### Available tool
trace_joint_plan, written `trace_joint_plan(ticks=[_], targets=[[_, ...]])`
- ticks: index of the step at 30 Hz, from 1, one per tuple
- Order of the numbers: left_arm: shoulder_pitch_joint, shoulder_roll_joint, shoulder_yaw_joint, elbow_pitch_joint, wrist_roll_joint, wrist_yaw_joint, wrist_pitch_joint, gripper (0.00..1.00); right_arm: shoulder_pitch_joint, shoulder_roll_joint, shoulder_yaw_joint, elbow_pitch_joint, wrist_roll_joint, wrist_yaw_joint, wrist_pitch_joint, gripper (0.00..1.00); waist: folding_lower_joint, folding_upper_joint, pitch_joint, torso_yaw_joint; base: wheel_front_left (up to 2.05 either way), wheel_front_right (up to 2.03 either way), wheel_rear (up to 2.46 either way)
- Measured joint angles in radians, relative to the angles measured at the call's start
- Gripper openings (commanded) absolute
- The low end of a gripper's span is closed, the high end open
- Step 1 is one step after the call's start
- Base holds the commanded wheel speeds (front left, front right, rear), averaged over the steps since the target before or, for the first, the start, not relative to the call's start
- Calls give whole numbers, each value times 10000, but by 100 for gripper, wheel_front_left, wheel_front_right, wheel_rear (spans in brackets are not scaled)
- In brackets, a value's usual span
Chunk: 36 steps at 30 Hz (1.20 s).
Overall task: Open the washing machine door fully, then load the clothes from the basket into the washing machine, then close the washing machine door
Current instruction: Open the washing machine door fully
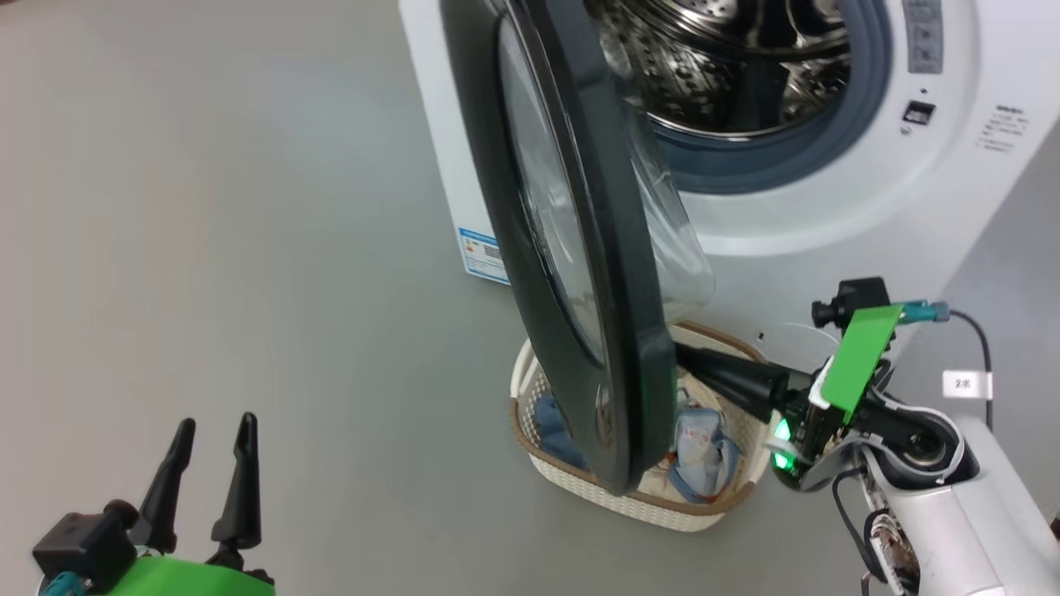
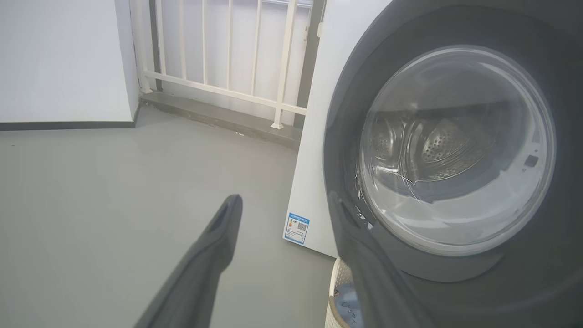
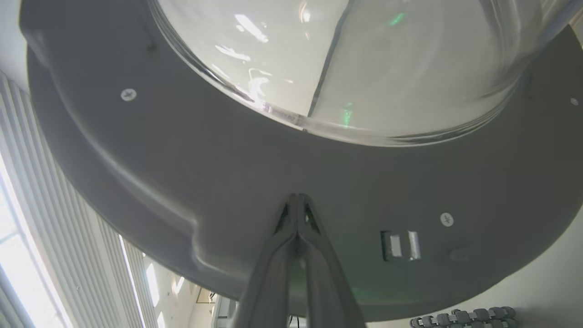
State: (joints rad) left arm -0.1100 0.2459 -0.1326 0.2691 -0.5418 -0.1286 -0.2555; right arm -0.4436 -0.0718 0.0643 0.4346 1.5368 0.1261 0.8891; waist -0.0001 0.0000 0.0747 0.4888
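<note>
- Glossy black washing machine door (image 1: 571,248) stands partly swung out from the washing machine (image 1: 787,223), overhanging the basket (image 1: 629,501).
- Basket sits on the floor (image 1: 248,207) just in front of the machine. The clothes (image 1: 700,443) lie inside it, and the drum (image 1: 729,66) looks bare.
- Right gripper (image 3: 297,198): its 2 fingers are clenched together, grasping nothing, tips against the door's inner face below the glass bowl (image 3: 346,59).
- Left gripper (image 1: 217,420): released, fingers spread, well apart from the machine.
- Judgement: the door is not fully open. The push should follow the hinge arc, with the tips kept on plastic, off the glass, and the forearm clear of the basket.
</note>
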Motion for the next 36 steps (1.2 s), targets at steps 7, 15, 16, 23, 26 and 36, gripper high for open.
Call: trace_joint_plan(ticks=[7,15,16,23,26,36], targets=[[181,174,36,-157,337,0,0,100,27,23,1127,92,955,-2,-117,0,0,0,-273,433,0,0,0],[324,199,44,-182,337,0,0,100,-274,42,1973,295,1411,-2,-548,0,0,0,-296,462,0,0,0],[332,196,46,-182,337,0,0,100,-280,42,2002,309,1430,-2,-556,0,0,0,-305,457,0,0,0],[332,182,-4,-176,330,0,2,100,-279,48,1964,301,1513,-2,-832,0,1,0,-355,392,0,0,0],[330,184,-146,-140,326,0,0,100,-271,59,1873,127,1522,-2,-963,0,1,0,-350,361,0,0,0],[319,186,-232,-54,238,0,2,100,-49,21,1469,-1367,1323,-2,-1547,54,2,0,-302,-166,0,0,0]])
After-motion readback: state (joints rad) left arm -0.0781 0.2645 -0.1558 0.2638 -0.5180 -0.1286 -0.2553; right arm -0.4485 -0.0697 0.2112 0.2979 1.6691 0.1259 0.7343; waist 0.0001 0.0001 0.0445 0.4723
